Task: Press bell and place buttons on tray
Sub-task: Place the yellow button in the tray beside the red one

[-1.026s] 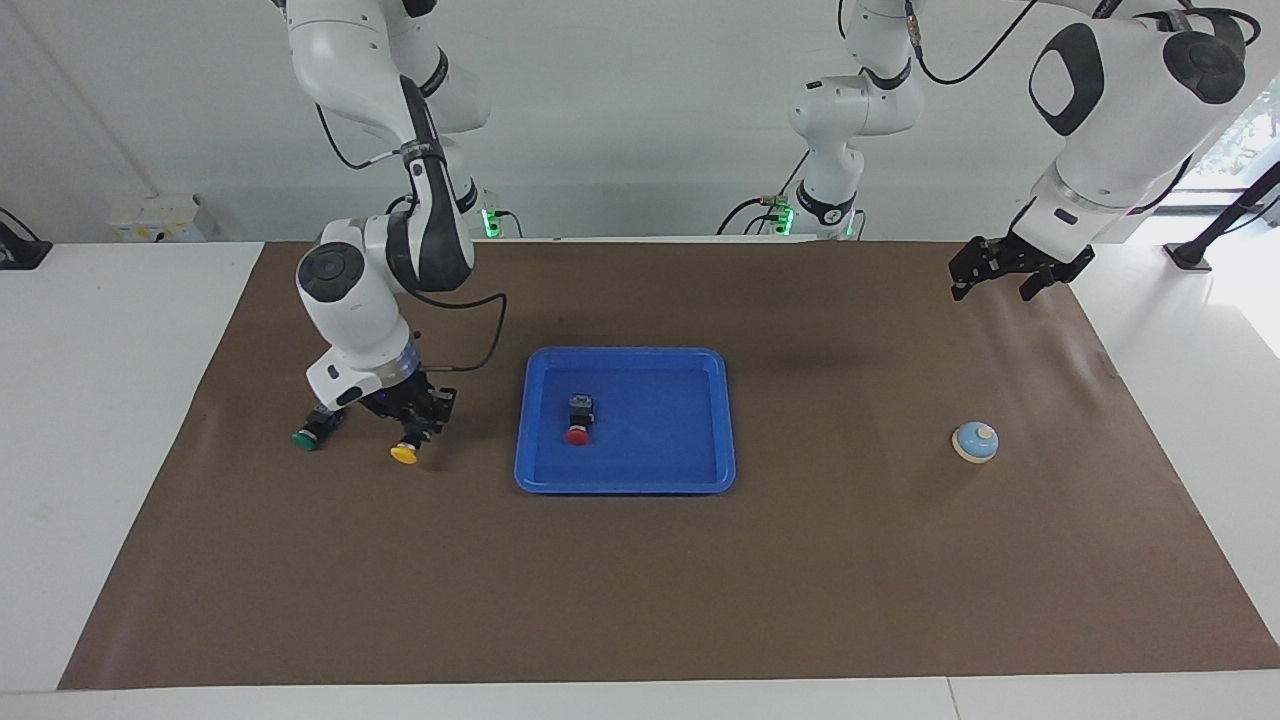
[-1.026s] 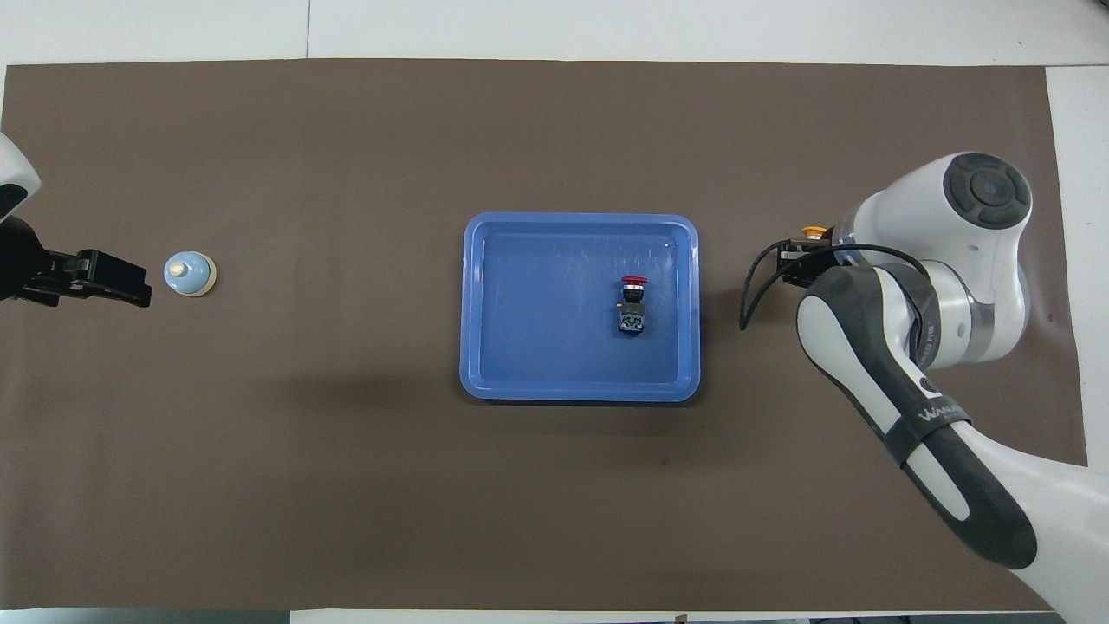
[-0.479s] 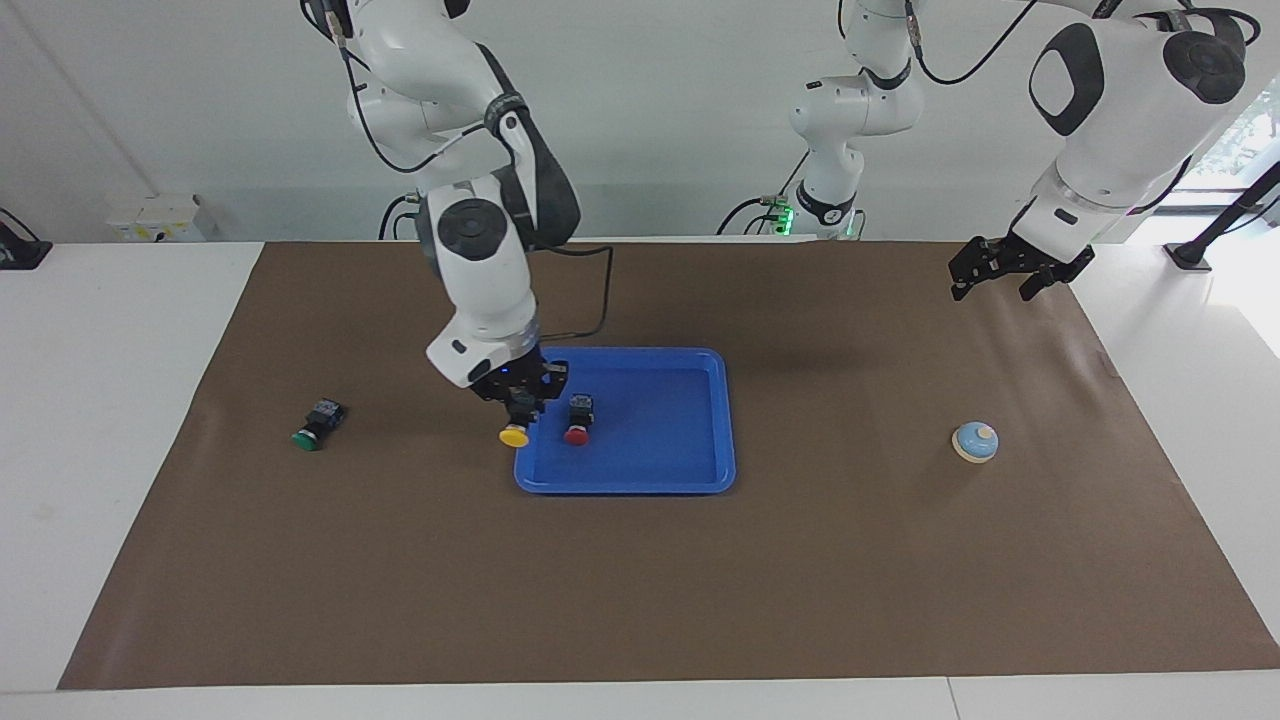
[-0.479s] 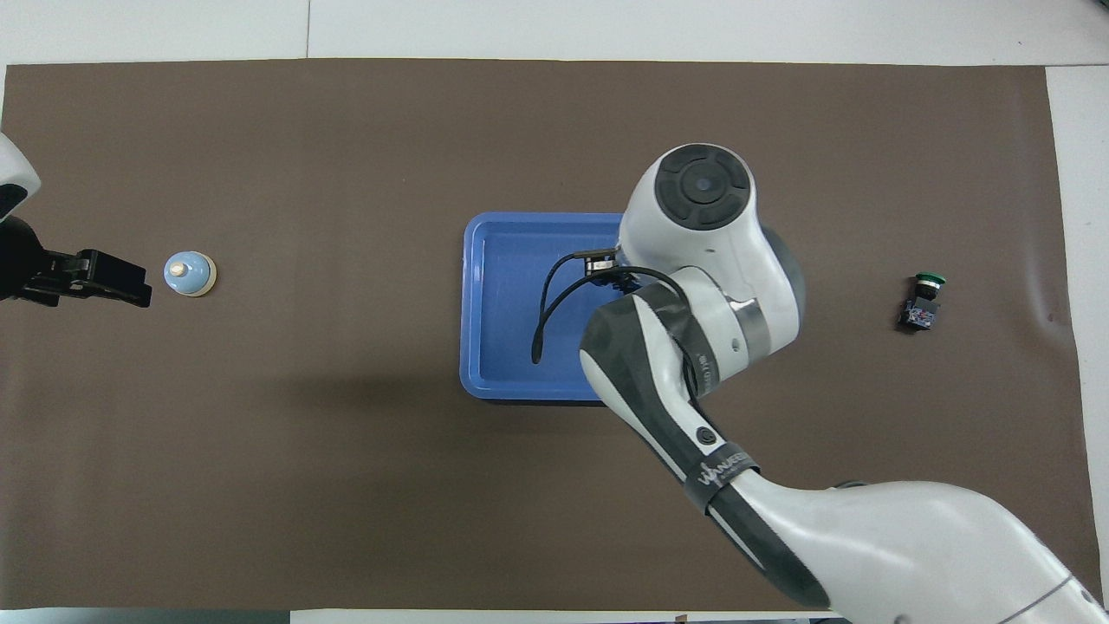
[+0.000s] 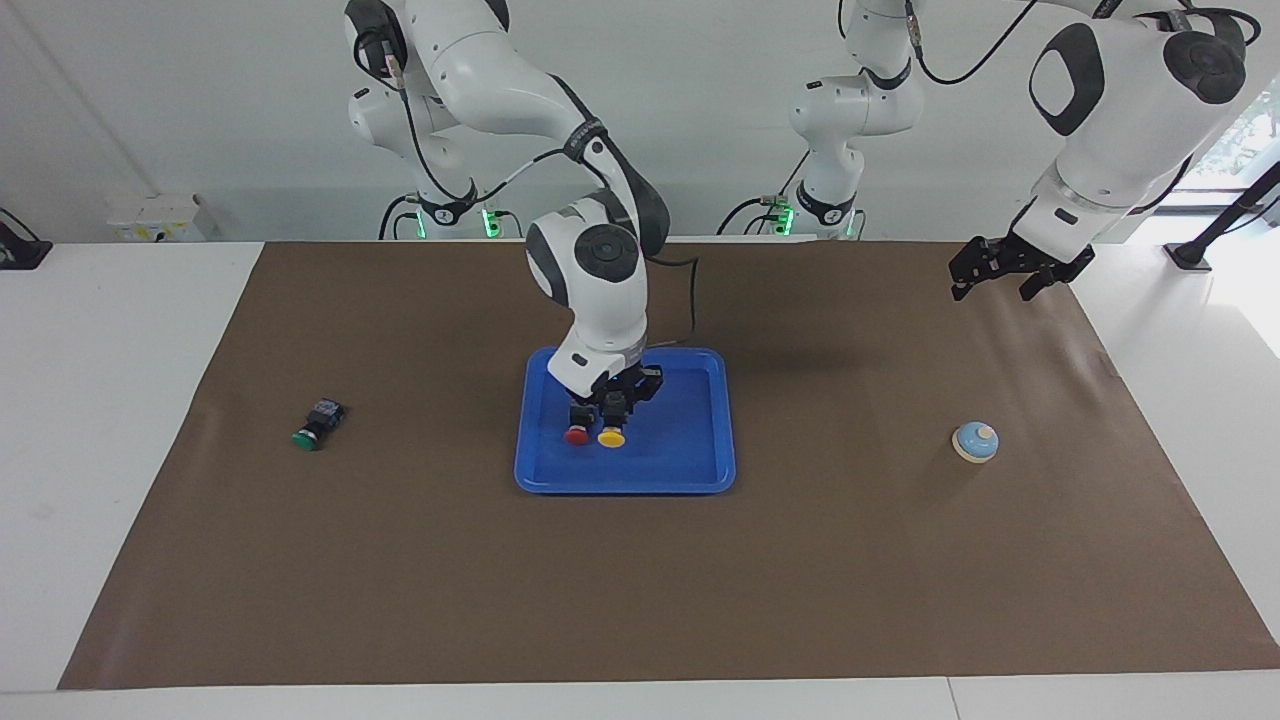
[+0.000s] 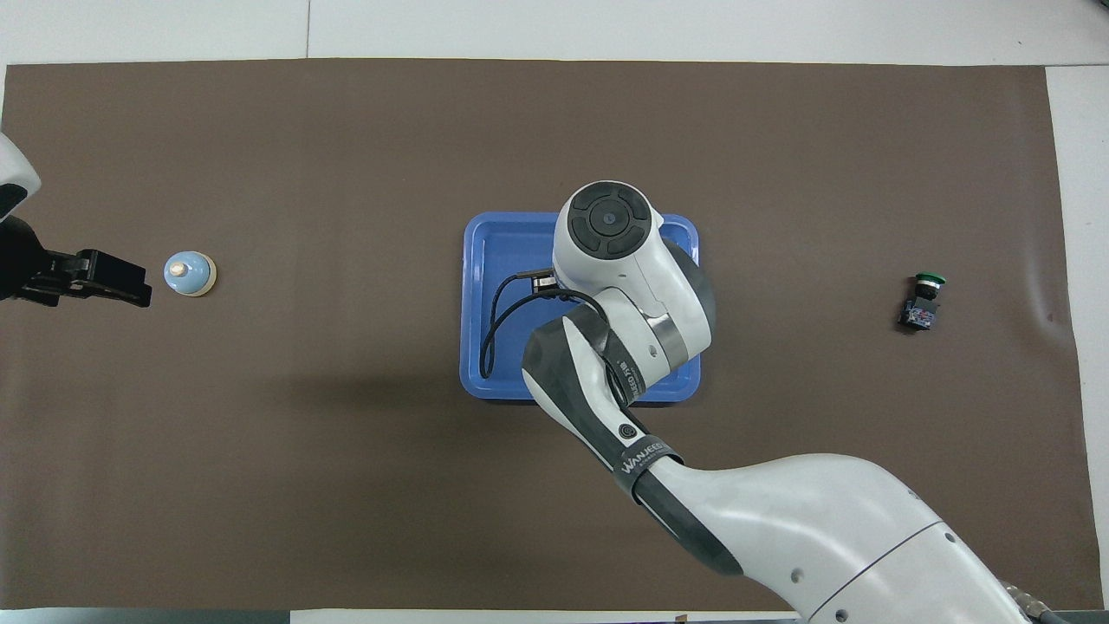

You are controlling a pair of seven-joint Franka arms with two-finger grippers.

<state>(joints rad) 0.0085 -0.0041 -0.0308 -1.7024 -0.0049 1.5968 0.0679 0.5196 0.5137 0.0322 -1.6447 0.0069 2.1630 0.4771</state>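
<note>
Right gripper (image 5: 612,405) is over the blue tray (image 5: 700,455), jaws clamped on the black body of the yellow button (image 5: 611,438), cap pointing away from the robots. Can't tell if the button is touching the tray floor or just above it. The red button (image 5: 576,435) lies in the tray just beside the yellow one, on the side toward the right arm's end of the table; caps nearly side by side. In the overhead view the right arm's wrist covers both buttons and most of the tray, only the tray rim (image 6: 472,303) and part of its floor show.

Green button (image 5: 307,437) lies on its side on the brown mat (image 5: 400,560), well apart from the tray, near the mat's edge at the right arm's end; also clear in the overhead view (image 6: 924,299). Nothing around it.

Bell (image 5: 975,441) sits upright on the mat toward the left arm's end (image 6: 189,273), well apart from the tray.

Left gripper (image 5: 1010,278) waits in the air with jaws wide, holding nothing, over the mat about midway along the edge at the left arm's end. From above (image 6: 121,290) it sits just beside the bell without covering it.
</note>
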